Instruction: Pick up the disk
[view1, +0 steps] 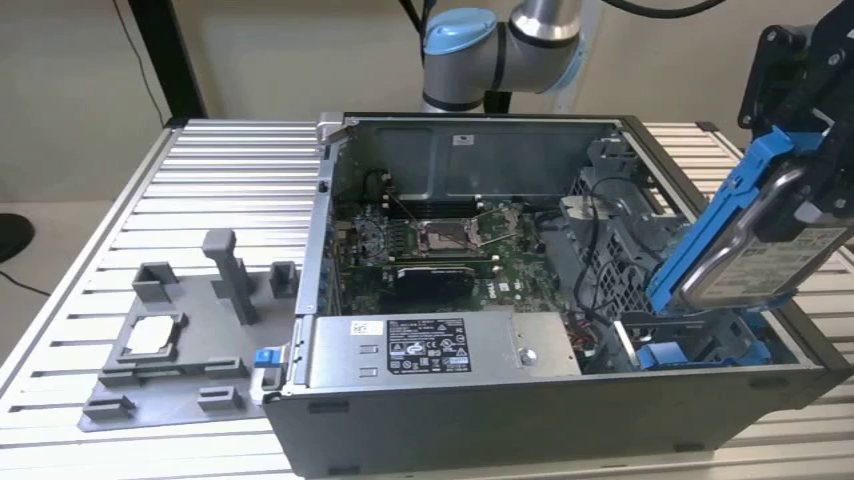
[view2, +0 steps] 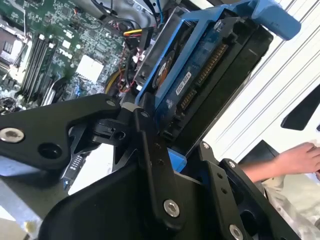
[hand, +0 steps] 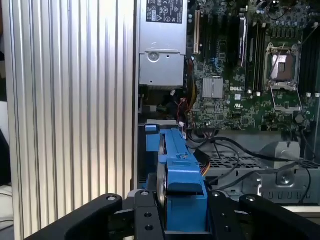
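While jaws clamp it, disk (view1: 761, 235) tilted, label unreadable

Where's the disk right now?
The disk is clamped in the gripper, tilted, at the exterior view's right, above the open computer case's blue drive bay.
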